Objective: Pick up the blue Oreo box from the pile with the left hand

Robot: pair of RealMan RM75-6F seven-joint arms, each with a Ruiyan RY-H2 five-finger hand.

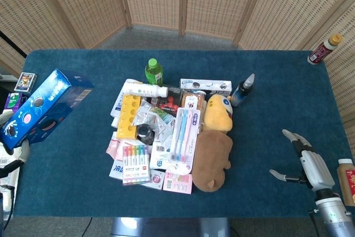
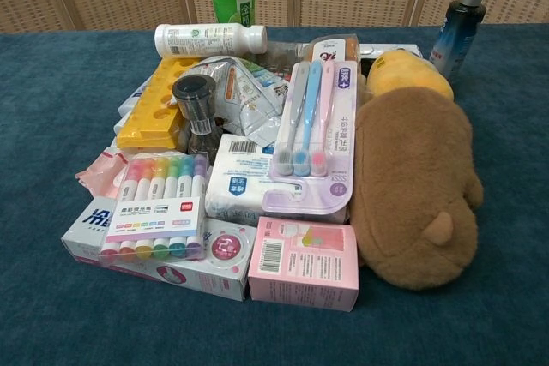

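Oreo box (image 1: pixel 41 106) sits at the far left, tilted, lifted well clear of the pile (image 1: pixel 172 131), held by my left robot hand (image 1: pixel 12 140) at its lower end. I judge the pick done; next I only need to hold it steady above the counter (image 1: pixel 83 192). Centre, the pile lies undisturbed. Far right, my right robot hand (image 1: pixel 308 162) hovers with fingers spread, holding nothing.
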